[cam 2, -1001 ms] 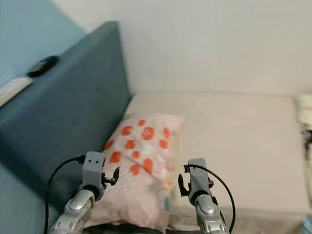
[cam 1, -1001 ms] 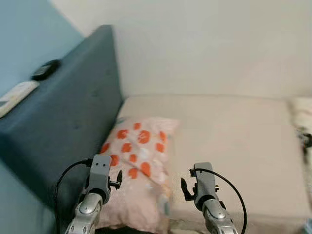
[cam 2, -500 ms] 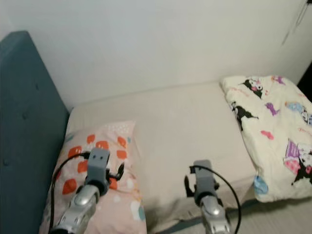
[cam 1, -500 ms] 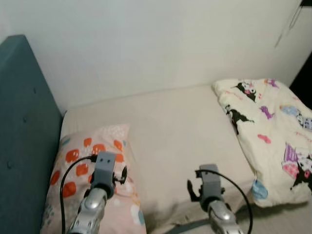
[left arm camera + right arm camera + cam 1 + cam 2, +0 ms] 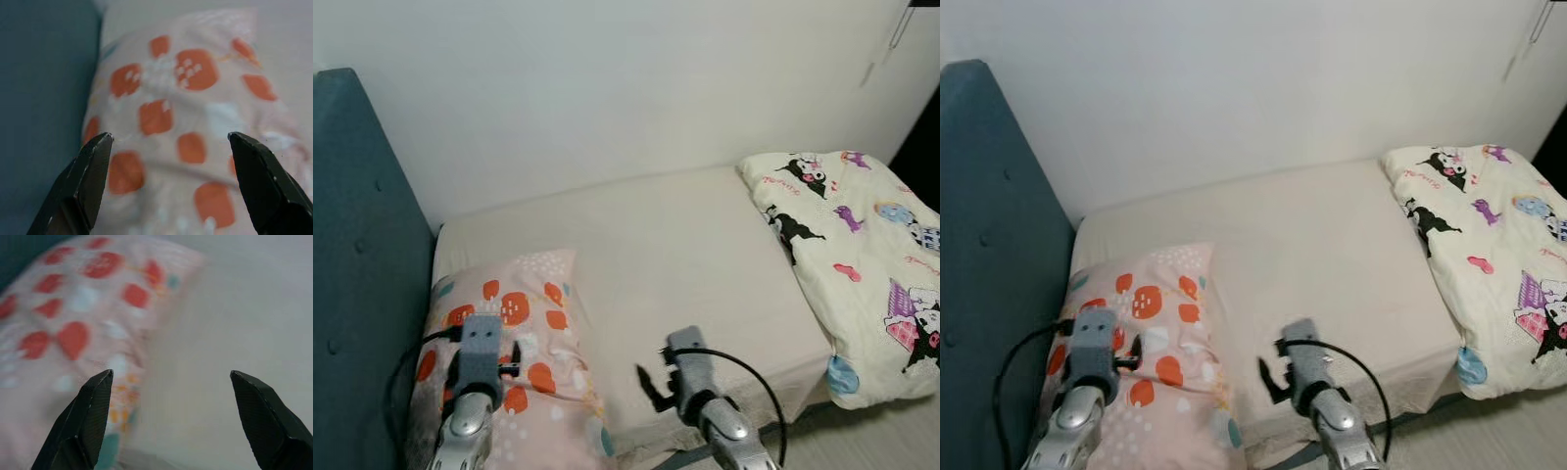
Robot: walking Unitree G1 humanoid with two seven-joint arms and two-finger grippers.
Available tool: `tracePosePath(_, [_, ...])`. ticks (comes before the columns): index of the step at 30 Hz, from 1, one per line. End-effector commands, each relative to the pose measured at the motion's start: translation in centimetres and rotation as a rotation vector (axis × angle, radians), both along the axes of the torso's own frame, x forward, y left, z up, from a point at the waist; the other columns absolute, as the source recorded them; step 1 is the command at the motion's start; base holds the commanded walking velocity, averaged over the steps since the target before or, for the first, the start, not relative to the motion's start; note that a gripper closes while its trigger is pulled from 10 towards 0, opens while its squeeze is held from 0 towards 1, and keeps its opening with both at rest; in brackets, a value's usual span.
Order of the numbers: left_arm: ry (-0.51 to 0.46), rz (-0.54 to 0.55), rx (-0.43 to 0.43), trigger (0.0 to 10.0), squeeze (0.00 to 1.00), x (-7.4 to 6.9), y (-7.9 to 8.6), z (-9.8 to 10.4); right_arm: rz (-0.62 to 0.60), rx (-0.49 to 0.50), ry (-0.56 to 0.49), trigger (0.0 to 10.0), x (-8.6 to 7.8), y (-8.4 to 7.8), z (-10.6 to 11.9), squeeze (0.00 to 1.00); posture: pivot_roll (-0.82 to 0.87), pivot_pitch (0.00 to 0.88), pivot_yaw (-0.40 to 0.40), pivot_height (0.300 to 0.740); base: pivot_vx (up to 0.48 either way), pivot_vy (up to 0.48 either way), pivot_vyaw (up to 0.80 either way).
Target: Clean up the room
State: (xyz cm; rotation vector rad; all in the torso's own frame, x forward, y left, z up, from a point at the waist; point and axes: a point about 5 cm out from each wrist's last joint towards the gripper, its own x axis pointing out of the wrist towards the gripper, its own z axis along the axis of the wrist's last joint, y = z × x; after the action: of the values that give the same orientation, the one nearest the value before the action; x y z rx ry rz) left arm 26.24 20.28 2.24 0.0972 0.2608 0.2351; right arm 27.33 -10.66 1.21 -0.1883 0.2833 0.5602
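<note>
Orange-spotted, the pillow (image 5: 514, 352) is laid on the bed (image 5: 675, 255) against the blue headboard (image 5: 357, 294), where it belongs. The left hand (image 5: 168, 181) is held open above it, the right hand (image 5: 166, 423) open over the pillow's edge and bare mattress. A cartoon-print blanket (image 5: 862, 255) is draped over the bed's right side; open room is left between.

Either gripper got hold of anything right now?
No. The left gripper hangs open above the pillow; the right gripper is open over the mattress.
</note>
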Motion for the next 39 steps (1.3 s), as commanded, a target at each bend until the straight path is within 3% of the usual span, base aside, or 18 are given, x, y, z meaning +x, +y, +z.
tracePosePath(1, [0.003,0.017,-0.008,10.0,0.00,-0.5,0.0,-0.2,0.029,-0.019,-0.014,10.0,0.0,0.3,0.0,0.00,0.01,0.076,-0.037,0.729,0.000,0.000,0.00])
tracePosePath(11, [-0.027,-0.050,-0.005,10.0,0.00,-0.8,-1.3,0.1,-0.039,-0.020,-0.005,10.0,0.8,-0.1,0.0,0.00,0.05,0.072,-0.085,0.729,0.000,0.000,0.00])
tracePosePath(26, [-0.054,-0.120,-0.020,10.0,0.00,-0.2,-2.5,0.8,-0.104,-0.008,-0.014,10.0,0.6,-1.1,-0.2,0.00,0.04,0.079,-0.069,0.729,0.000,0.000,0.00])
tracePosePath(39, [-0.064,-0.133,-0.034,10.0,0.00,-0.2,-2.6,0.9,-0.119,0.002,-0.023,10.0,0.6,-1.3,-0.2,0.00,0.04,0.080,-0.068,0.729,0.000,0.435,0.00])
